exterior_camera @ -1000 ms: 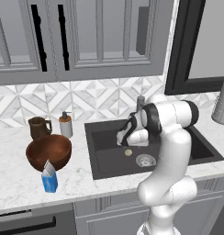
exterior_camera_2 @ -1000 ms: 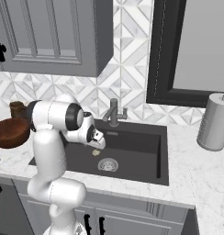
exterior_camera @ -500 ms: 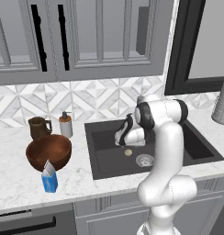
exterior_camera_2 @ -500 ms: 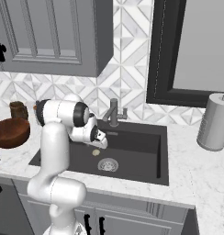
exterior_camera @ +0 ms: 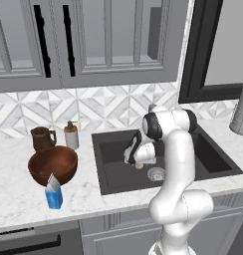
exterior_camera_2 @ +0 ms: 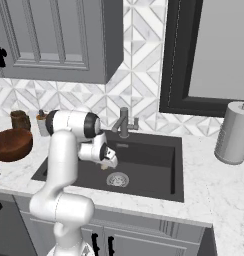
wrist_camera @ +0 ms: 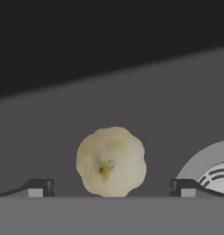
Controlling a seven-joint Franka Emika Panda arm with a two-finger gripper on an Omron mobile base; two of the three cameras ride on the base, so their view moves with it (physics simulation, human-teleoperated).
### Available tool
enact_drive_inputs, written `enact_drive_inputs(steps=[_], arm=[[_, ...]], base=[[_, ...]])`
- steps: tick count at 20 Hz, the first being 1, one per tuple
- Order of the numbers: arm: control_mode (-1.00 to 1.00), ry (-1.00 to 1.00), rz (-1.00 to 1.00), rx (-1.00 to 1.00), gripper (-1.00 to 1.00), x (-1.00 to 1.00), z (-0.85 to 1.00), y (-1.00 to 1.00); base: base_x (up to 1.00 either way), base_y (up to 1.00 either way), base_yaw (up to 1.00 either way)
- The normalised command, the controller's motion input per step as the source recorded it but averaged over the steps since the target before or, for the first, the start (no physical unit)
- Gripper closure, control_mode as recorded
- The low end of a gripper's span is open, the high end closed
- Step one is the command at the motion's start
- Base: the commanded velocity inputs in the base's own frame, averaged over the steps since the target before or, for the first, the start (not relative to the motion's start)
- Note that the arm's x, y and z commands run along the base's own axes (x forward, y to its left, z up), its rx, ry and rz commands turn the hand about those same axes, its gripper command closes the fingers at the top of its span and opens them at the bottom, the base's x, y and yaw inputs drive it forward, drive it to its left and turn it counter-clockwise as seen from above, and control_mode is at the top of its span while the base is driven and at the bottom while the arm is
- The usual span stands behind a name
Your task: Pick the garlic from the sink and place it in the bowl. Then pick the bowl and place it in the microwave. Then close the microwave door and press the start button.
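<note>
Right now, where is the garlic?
The garlic lies on the floor of the sink, beside the drain. In the hand view it sits between the open tool's two tips.

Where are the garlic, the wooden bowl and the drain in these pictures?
garlic (wrist_camera: 111, 160), hand view, middle of the bulb.
bowl (exterior_camera: 52, 166), left base view, inner wall.
drain (exterior_camera_2: 117, 179), right base view, centre of the silver ring.

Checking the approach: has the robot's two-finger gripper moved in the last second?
Yes. The gripper has come down into the dark charcoal sink, left of the round silver drain, open over the pale garlic.
</note>
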Motion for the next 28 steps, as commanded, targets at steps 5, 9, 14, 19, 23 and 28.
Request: enact_drive_inputs(steps=[5,9,14,19,23,28], arm=[[-1.00,0.00,0.00,0.00,-1.00,0.06,-0.32,0.00],[-1.00,0.00,0.00,0.00,-1.00,0.26,-0.25,0.00],[-1.00,0.00,0.00,0.00,1.00,0.19,-0.31,0.00],[-1.00,0.00,0.00,0.00,1.00,0.00,-0.26,0.00],[-1.00,-0.07,0.00,0.00,1.00,-0.25,0.00,0.03],[-1.00,-0.12,0.00,-0.01,1.00,-0.63,0.48,0.11]], base=[[0.00,0.00,0.00],[0.00,0.00,0.00],[0.00,0.00,0.00],[0.00,0.00,0.00],[0.00,0.00,0.00],[0.00,0.00,0.00]])
